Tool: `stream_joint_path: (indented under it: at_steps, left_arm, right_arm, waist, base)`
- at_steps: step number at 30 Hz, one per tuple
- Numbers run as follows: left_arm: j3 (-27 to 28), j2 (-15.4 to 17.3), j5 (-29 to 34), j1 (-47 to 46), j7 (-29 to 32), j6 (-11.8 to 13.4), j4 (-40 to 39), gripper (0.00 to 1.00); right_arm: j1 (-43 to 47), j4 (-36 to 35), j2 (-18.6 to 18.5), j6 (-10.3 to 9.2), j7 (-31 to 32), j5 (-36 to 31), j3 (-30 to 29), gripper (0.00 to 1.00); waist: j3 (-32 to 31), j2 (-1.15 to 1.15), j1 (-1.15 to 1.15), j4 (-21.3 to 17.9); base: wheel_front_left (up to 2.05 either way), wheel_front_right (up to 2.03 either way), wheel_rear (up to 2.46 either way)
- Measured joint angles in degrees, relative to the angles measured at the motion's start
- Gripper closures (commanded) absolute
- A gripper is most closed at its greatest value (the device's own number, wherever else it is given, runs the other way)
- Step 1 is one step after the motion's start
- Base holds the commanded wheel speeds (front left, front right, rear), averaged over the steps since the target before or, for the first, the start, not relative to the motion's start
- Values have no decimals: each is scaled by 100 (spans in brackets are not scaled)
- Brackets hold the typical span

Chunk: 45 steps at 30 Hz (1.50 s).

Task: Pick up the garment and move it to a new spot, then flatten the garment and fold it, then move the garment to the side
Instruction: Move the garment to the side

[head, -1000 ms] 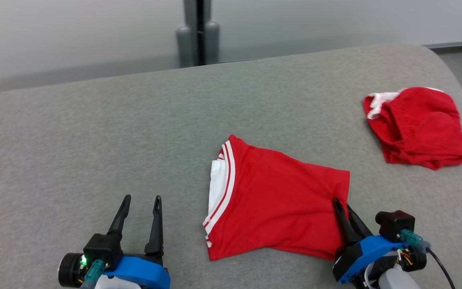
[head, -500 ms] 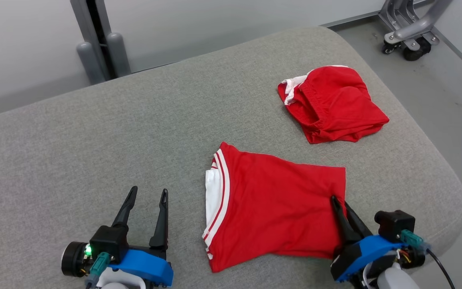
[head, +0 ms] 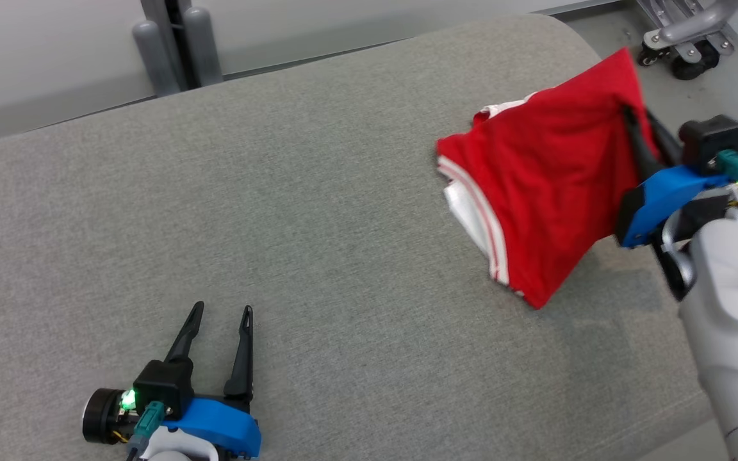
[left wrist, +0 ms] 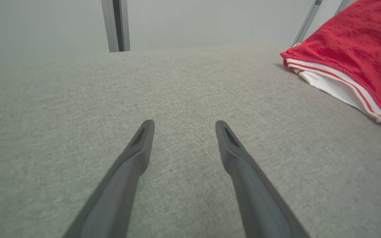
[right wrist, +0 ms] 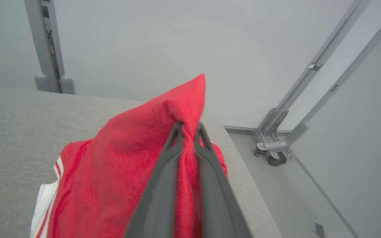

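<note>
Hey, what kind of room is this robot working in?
Probably a lab or test room, not a home: bare grey walls, a metal frame on castors, and a wide grey padded surface serving as the workbench for a red garment.

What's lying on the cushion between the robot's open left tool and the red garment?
Only bare grey cushion lies between the left tool and the red garment. Both the head view and the left wrist view show this.
</note>
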Motion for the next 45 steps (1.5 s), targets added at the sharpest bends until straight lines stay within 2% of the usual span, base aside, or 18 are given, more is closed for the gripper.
stream_joint_path:
  at_steps: [4,5,6,9,13,15,19,22,28,36,40,45]
  left_arm:
    - [31,0,29,-93,0,-19,5,0]
    - [45,0,29,-101,0,-20,4,0]
    - [63,3,30,-102,1,-21,4,0]
    - [146,4,31,-103,0,-27,-3,0]
    - [263,8,33,-102,1,-29,-29,0]
    - [323,5,46,-103,1,-29,-52,0]
    - [442,0,53,-148,1,-25,-131,0]
    - [503,-10,24,-210,0,-7,-174,0]
    - [655,-22,-31,-177,0,45,-200,0]
    - [811,-29,-143,23,1,108,-224,0]
    - [762,-29,-279,91,0,144,-241,0]
    - [699,-30,-424,205,0,162,-247,0]
  right_arm:
    - [-343,393,-353,0,88,-794,-870,100]
    - [-369,426,-419,0,88,-1002,-1115,69]
    - [-375,441,-455,0,89,-1246,-1345,0]
    - [-371,372,-279,0,-88,-1615,-1844,0]
    - [-288,230,171,0,-270,-1739,-2089,0]
    - [-166,35,350,-1,-283,-1623,-2037,0]
    - [384,-788,634,0,-296,-1035,-1533,0]
    - [1004,-1330,693,-1,-293,-483,-1403,0]
    - [1981,-1968,749,-1,-298,103,-973,0]
    - [2752,-2041,757,0,-298,485,-577,0]
    - [2988,-2026,757,0,-298,597,-392,0]
    - [3173,-2011,753,-1,-298,742,-246,0]
  waist:
    - [77,0,0,191]
    - [98,0,0,232]
    - [116,0,0,270]
    - [141,0,0,357]
    - [88,0,0,411]
    - [50,0,0,463]
    - [-40,0,0,709]
    - [-128,0,0,1004]
    - [-297,0,-1,1703]
    - [-459,0,-1,2489]
    - [-537,0,-1,2697]
    - [-662,0,-1,2746]
  base:
    - [0,0,0]
    - [0,0,0]
    - [0,0,0]
    - [0,0,0]
    - [0,0,0]
    - [0,0,0]
    - [0,0,0]
    - [0,0,0]
    - [0,0,0]
    - [0,0,0]
    - [0,0,0]
    - [0,0,0]
